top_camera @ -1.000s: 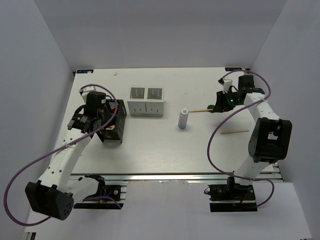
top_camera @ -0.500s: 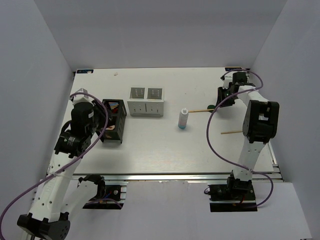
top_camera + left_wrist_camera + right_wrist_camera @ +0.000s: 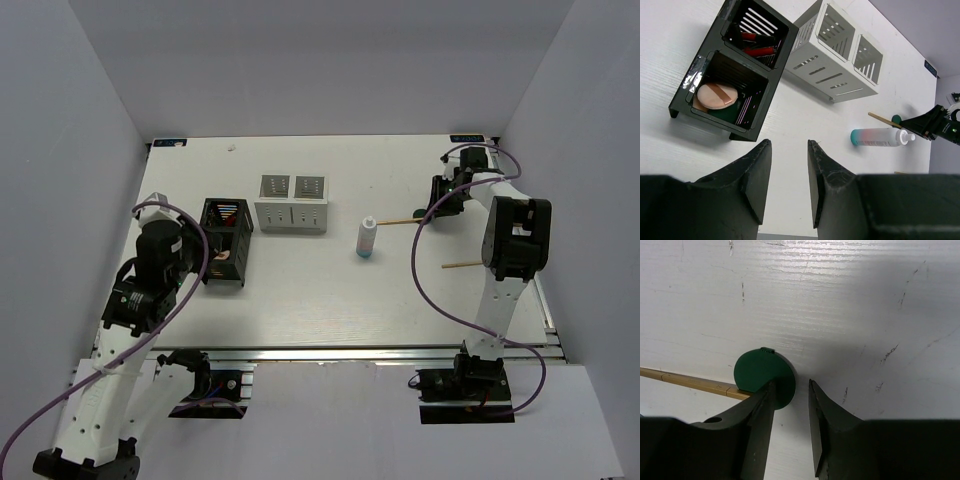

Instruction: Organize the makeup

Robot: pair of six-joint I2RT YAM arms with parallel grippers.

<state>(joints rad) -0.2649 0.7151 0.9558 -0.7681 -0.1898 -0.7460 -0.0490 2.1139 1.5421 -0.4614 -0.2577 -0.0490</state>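
One bottle (image 3: 367, 238), two sticks (image 3: 469, 264), one loose disc (image 3: 760, 372), left fingers (image 3: 752, 172) and right fingers (image 3: 756, 427) half-open

Your surface (image 3: 330, 290) is a white board, scuffed with fine scratches where the right wrist view sees it close up. On its left side you have a black open-frame holder (image 3: 222, 283), and just to its right, slightly farther back, a white two-compartment box (image 3: 291, 214). The two stand near each other but apart. Right of the box is a white bottle with a blue base (image 3: 367, 240). Farther right you'll see a thin wooden stick (image 3: 398, 221) lying flat, its far end touching a dark green disc (image 3: 764, 377). A second stick (image 3: 470, 264) lies nearer you, apart from the first. A small white speck (image 3: 232, 147) sits by the far edge.
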